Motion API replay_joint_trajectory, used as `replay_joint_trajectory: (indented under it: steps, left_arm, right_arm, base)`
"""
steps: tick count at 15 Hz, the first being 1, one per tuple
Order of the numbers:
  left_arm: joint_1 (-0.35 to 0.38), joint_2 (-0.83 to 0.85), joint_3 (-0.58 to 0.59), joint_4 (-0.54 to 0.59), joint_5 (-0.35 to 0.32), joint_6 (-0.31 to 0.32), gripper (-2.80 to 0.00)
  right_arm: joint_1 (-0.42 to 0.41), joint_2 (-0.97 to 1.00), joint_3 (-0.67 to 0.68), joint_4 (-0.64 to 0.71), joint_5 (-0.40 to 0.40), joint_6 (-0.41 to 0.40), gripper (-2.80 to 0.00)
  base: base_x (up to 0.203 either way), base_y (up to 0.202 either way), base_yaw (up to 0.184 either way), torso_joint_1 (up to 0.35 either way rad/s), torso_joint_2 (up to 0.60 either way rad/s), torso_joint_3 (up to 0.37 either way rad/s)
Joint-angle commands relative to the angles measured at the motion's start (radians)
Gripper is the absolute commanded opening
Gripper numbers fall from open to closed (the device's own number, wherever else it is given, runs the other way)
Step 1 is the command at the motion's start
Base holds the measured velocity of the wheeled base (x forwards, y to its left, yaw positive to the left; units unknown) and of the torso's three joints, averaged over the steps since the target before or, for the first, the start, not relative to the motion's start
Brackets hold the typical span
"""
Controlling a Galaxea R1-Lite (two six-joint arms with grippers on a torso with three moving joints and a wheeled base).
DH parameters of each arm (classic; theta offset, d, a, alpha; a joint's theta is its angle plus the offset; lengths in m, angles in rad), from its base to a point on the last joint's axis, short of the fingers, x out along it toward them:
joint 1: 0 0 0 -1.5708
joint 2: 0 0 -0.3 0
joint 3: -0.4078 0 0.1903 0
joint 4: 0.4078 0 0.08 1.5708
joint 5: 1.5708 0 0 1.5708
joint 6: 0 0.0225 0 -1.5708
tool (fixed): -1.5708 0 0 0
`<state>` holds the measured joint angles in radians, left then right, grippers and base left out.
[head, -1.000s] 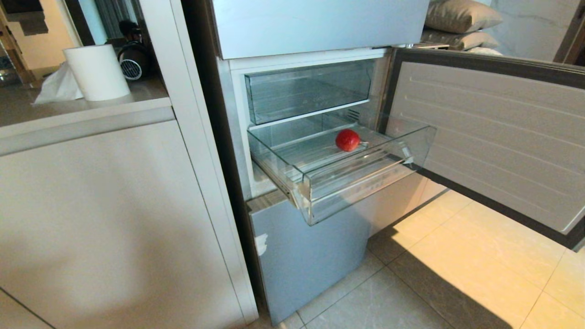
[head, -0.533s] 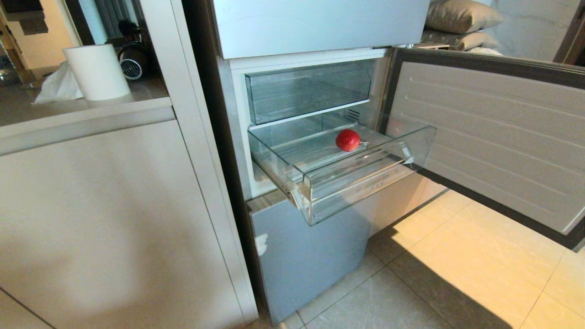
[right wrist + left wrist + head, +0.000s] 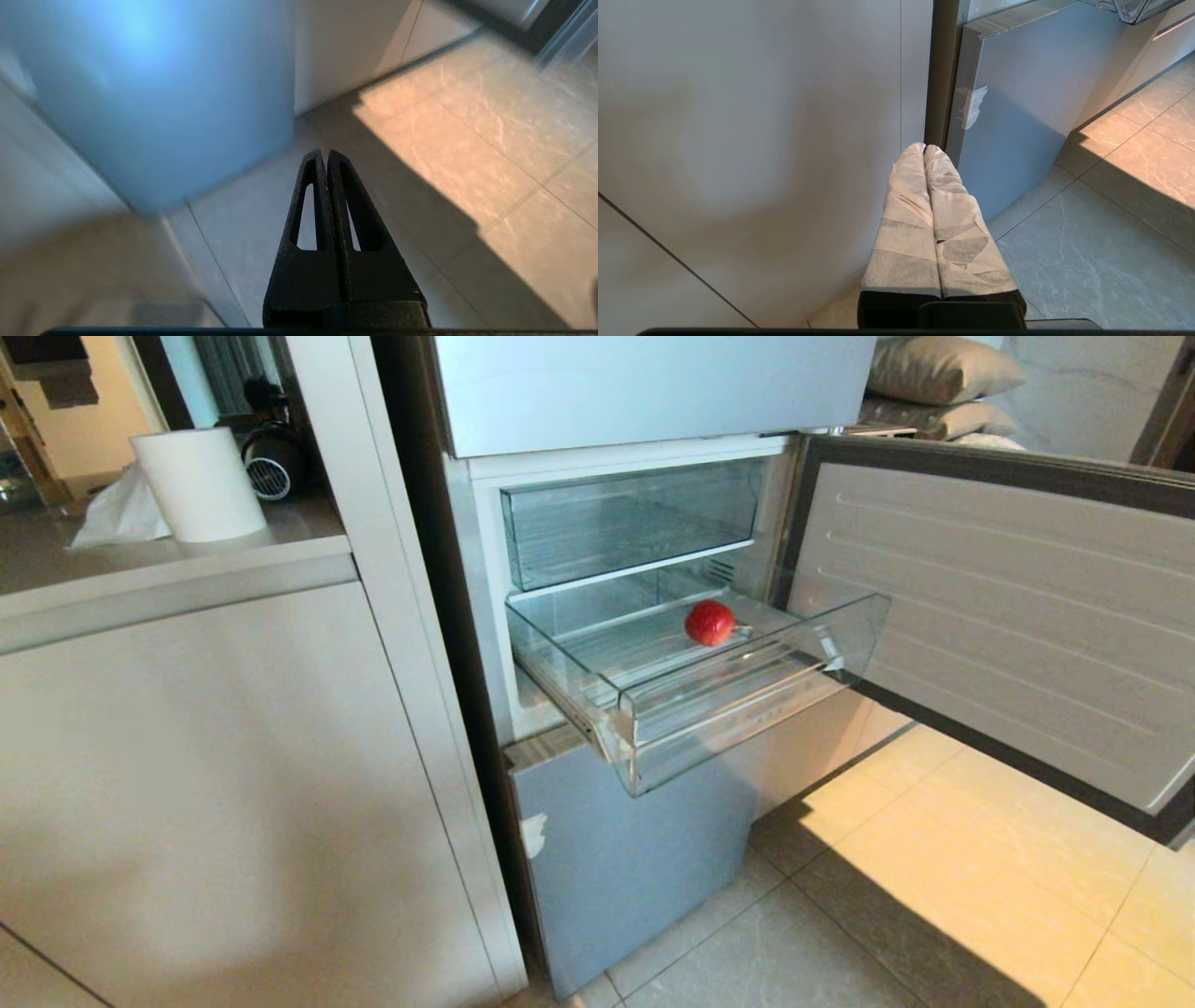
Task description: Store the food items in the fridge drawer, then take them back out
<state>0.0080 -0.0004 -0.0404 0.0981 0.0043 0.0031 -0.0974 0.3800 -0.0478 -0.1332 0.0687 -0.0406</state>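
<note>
Nothing in the head view has shifted since the earlier frames: the tomato (image 3: 710,622), the drawer (image 3: 747,709) and the open door (image 3: 1008,616) lie as they did, and neither arm shows there.

The drawer stands pulled out of the fridge (image 3: 635,840), its clear front lip hanging over the closed lower panel. One red tomato sits on the ribbed floor toward the drawer's back, nearer its right wall than its left, apart from the front lip. No second tomato shows. Above the drawer a clear bin (image 3: 630,518) sits pushed in. The middle door is swung wide to the right, its pale ribbed inner face turned toward the camera.

The left gripper (image 3: 924,149) hangs low, pointing at the seam between the white cabinet (image 3: 752,140) and the fridge's lower panel, just short of a scrap of white tape (image 3: 971,106); its tape-wrapped fingers (image 3: 906,219) are pressed together with nothing between them. The right gripper (image 3: 325,154) points down at the floor tiles (image 3: 467,154) before the blue panel, its view blurred; its black fingers (image 3: 359,219) meet at the tips and hold nothing.

On the counter to the left stands a paper roll (image 3: 198,483) beside a small black fan (image 3: 271,457).
</note>
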Motion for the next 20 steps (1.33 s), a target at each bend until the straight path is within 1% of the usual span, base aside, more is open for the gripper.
replay_joint_trajectory:
  steps: [1,2,4,6,7,10,11,15,20]
  left_arm:
    - [0.000,0.000,0.001,0.000,0.000,0.000,-2.80]
    - [0.000,0.000,-0.001,0.000,0.000,0.000,-2.80]
    - [0.000,0.000,0.001,0.000,0.000,0.000,-2.80]
    - [0.000,0.000,0.001,0.001,0.000,0.000,-2.80]
    - [0.000,0.000,-0.001,0.000,0.000,0.000,-2.80]
    - [0.000,0.000,0.001,0.001,0.000,0.000,-2.80]
    - [0.000,0.000,-0.001,0.000,0.000,0.000,-2.80]
    - [0.000,0.000,0.001,0.000,0.000,0.000,-2.80]
    - [0.000,0.000,0.001,0.000,0.002,-0.002,-2.80]
  right_arm:
    - [0.011,-0.099,0.049,0.046,-0.001,-0.030,-2.80]
    - [0.011,-0.099,0.049,0.046,0.000,-0.034,-2.80]
    - [0.019,-0.103,0.049,0.045,-0.003,-0.067,-2.80]
    - [0.116,-0.151,0.049,0.075,-0.021,-0.090,-2.80]
    - [0.129,-0.181,0.049,0.113,-0.029,-0.096,-2.80]
    - [0.108,-0.365,0.047,0.137,-0.034,-0.068,-2.80]
    - [0.104,-0.384,0.047,0.139,-0.036,-0.059,-2.80]
    - [0.099,-0.378,0.048,0.141,-0.038,-0.039,-2.80]
    - [0.099,-0.378,0.048,0.141,-0.038,-0.036,-2.80]
  base:
    - [0.000,0.000,0.000,0.000,0.00,0.000]
    - [0.000,0.000,0.000,0.000,0.00,0.000]
    - [0.000,0.000,0.000,0.000,0.00,0.000]
    - [0.000,0.000,0.000,0.000,0.00,0.000]
    - [0.000,0.000,0.000,0.000,0.00,0.000]
    - [0.000,0.000,0.000,0.000,0.00,0.000]
    - [0.000,0.000,0.000,0.000,0.00,0.000]
    - [0.000,0.000,0.000,0.000,0.00,0.000]
    - [0.000,0.000,0.000,0.000,0.00,0.000]
